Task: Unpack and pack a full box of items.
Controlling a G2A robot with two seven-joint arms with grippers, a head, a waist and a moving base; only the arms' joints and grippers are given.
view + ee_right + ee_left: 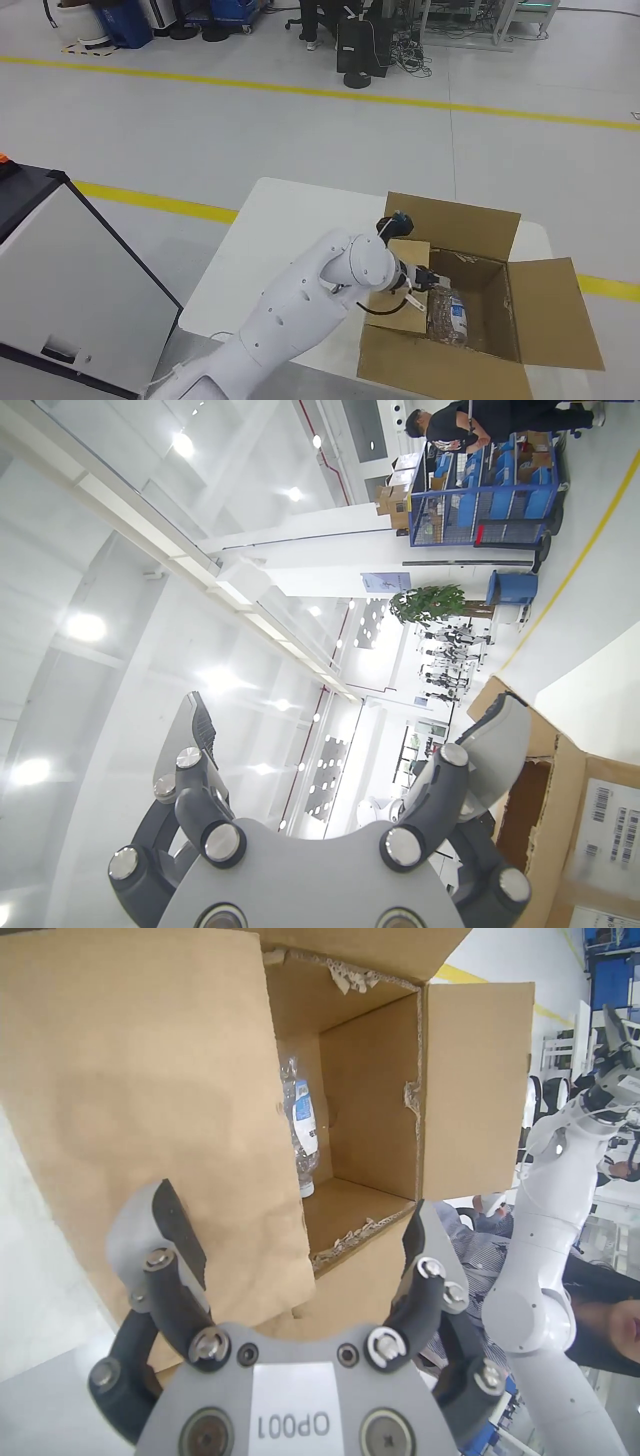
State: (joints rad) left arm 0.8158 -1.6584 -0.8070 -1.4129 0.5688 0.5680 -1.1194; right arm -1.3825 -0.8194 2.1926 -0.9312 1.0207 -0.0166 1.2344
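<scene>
An open cardboard box [550,315] stands on the right part of the white table [280,235], three flaps folded outward and the left one folded in over part of the opening. Inside, a clear plastic bottle [450,318] with a blue-and-white label lies against the wall on the arm's side; the left wrist view shows the bottle [302,1128] behind a flap [150,1078]. My left gripper [422,277] hovers over that flap at the box's edge; the left gripper [295,1218] is open and holds nothing. My right gripper [350,720] is open and empty, raised and pointing towards the ceiling, with a box corner [550,775] beside it. The right gripper [614,1040] is held high, beyond the box.
A grey cabinet [60,280] stands on the floor left of the table. The table's left half is bare white surface. Yellow lines [150,200] run across the floor behind.
</scene>
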